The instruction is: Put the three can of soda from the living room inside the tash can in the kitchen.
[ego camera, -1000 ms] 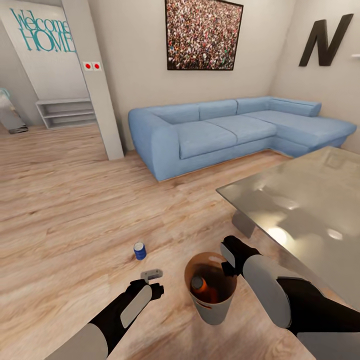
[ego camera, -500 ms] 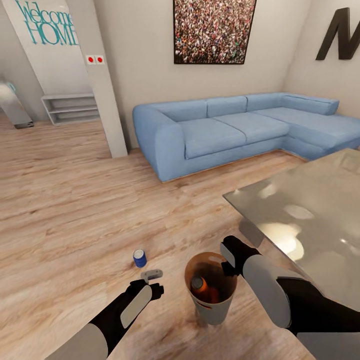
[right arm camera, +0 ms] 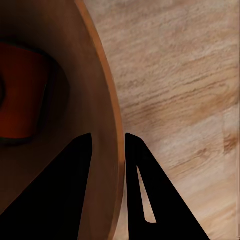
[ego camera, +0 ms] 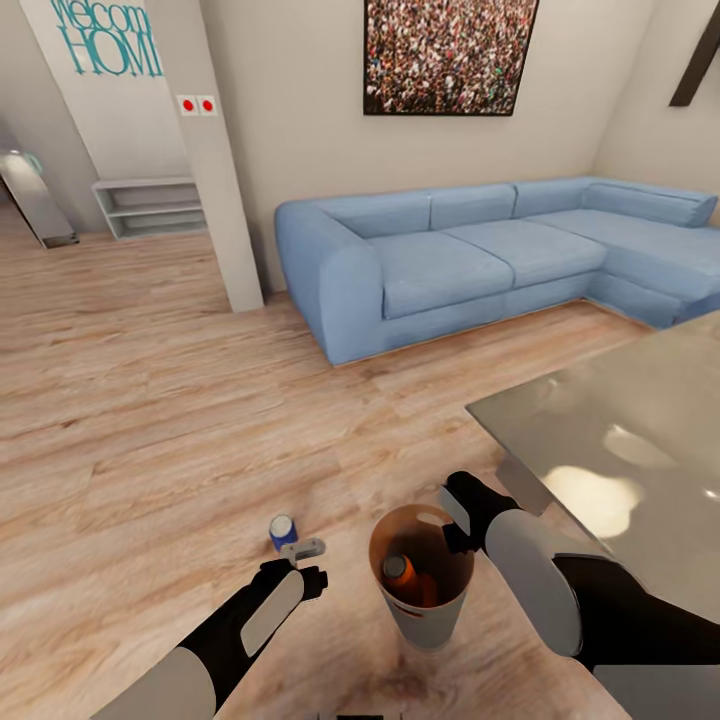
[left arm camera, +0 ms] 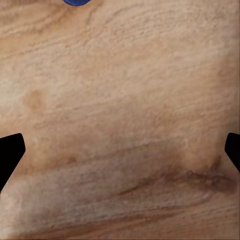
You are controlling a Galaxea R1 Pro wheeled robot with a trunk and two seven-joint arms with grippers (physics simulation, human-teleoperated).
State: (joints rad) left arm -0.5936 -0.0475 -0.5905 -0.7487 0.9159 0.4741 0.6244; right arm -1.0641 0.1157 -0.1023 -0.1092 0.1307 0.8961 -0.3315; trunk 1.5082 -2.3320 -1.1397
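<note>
Held up above the wooden floor of the living room: tash can, upright, grey-brown outside and brown inside, just in front of the robot and near the corner of the glass worktop. Held at its rim by the right gripper; in the right wrist view, fingers closed on the wall of the bin, one inside and one outside. Lying inside the bin: one orange can with a silvery top, with more orange below it, number of cans there not possible to tell. Standing upright on the floor to the left of the bin and apart from it: blue can, just beyond the left gripper. Left gripper empty and above the floor, fingers spread wide in the left wrist view, with a sliver of the blue can at that picture's edge. Farther back: light-blue corner sofa against the wall, framed crowd picture above it, white pillar with two red dots.
</note>
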